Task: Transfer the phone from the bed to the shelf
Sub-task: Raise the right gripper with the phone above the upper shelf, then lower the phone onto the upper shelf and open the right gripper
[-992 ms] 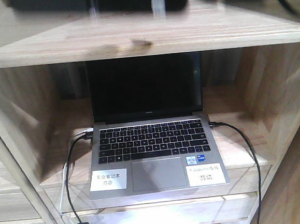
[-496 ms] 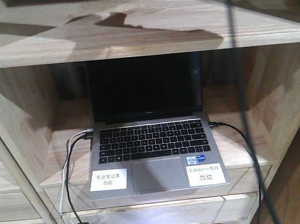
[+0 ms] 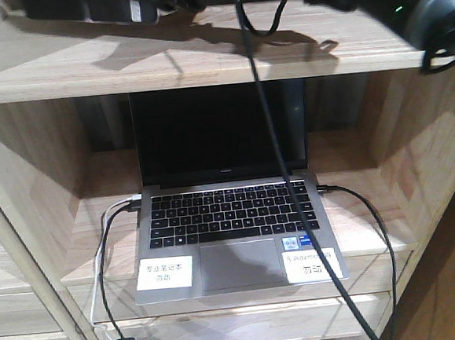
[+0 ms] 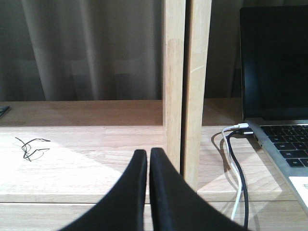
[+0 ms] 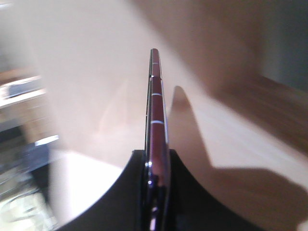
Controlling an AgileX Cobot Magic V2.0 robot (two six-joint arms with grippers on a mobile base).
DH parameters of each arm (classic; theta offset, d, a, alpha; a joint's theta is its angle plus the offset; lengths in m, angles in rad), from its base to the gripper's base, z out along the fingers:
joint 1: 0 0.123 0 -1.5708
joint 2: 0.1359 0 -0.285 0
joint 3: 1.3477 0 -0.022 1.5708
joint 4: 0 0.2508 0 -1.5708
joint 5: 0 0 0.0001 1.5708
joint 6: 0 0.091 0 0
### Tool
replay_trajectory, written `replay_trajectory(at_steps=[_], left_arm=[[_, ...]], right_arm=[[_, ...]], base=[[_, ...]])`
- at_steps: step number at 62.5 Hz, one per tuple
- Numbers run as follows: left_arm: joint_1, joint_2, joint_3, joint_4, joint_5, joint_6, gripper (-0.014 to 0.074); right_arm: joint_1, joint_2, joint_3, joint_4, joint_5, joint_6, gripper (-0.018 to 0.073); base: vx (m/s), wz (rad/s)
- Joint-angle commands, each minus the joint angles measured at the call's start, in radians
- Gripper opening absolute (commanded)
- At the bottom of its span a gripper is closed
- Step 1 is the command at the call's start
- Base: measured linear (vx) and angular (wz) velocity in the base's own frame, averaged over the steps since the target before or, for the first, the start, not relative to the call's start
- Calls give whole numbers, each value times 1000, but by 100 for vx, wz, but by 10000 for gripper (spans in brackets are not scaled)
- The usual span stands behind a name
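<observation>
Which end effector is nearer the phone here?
Right. The right end effector is shut on the phone, holding it edge-on above a shelf board. The left end effector is shut and empty, facing a shelf post near the laptop.

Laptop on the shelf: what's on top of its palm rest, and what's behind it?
Two white labels sit on the laptop palm rest, flanking the trackpad. The upright dark screen covers the shelf compartment directly behind; a grey curtain shows beside it in the left wrist view.
</observation>
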Motion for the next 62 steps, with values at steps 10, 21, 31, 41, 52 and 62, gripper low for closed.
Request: replay_trajectory(at_steps=[10, 21, 31, 41, 52, 62], left_arm=[[-3, -7, 6, -9, -74, 0, 1], [-3, -7, 6, -9, -74, 0, 1], [-3, -7, 6, -9, -74, 0, 1], [-3, -7, 6, -9, -74, 0, 1], [-3, -7, 6, -9, -74, 0, 1], [-3, -7, 6, -9, -74, 0, 1]], right_arm=[[-5, -21, -38, 72, -84, -43, -1], [-5, -12, -37, 71, -127, -43, 4], [-5, -12, -37, 71, -137, -43, 15], [-5, -12, -37, 68, -145, -44, 62], [-5, -12, -37, 60, -168, -46, 204], [-5, -13, -37, 60, -187, -52, 436]], base=[[0, 0], [0, 0], [0, 0], [0, 0], [0, 0], [0, 0]])
